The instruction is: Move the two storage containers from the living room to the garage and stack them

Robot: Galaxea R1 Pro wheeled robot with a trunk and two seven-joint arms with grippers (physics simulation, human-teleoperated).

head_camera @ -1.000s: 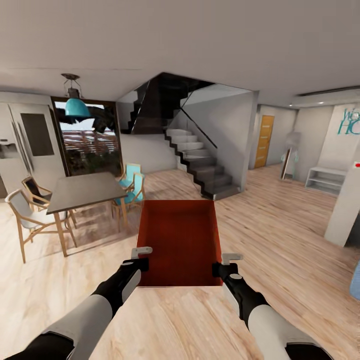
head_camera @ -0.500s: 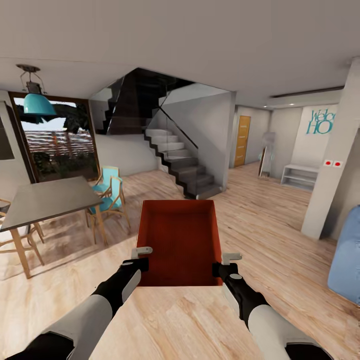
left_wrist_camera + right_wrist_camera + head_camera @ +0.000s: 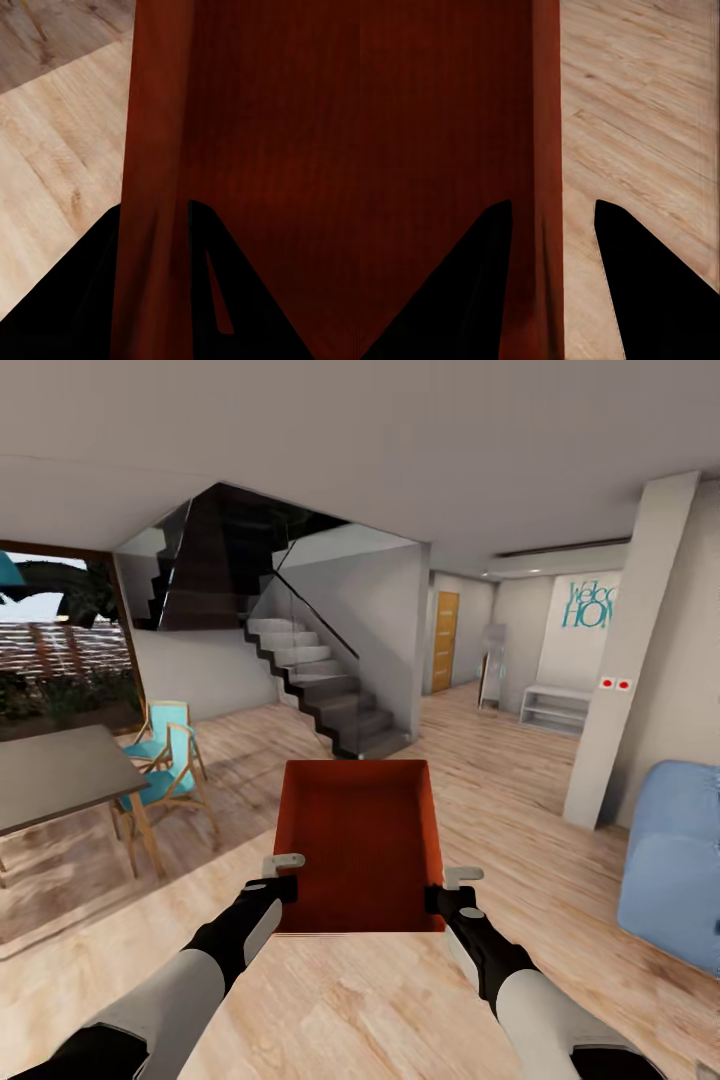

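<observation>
Two arms reach forward and slightly inward from our shoulders, white forearms ending in black wrists, and between them we carry one bin [image 3: 362, 845] level above the plank floor [image 3: 560, 840]. Our left pincer [image 3: 284, 872] is clamped on the bin's left wall near the corner closest to us; in the left wrist view its dark fingers [image 3: 82, 300] straddle that wall [image 3: 154, 187], one inside, one outside. Our right pincer [image 3: 452, 888] grips the right wall the same way, its fingers [image 3: 649, 285] on either side of the thin edge [image 3: 546, 150]. The bin is red-orange, rectangular, open-topped, with plain straight walls and a faint ribbed texture inside. The floor is light wood with visible grain. Ahead stands a grey staircase [image 3: 320, 695] with a glass rail, a grey-topped dining surface [image 3: 50, 775] with wood-framed teal chairs [image 3: 165, 765] at left, a soft blue sofa [image 3: 675, 850] at right. Teal wall lettering [image 3: 590, 605] is cut off by a column; we read only "Welc" and "HOM".
</observation>
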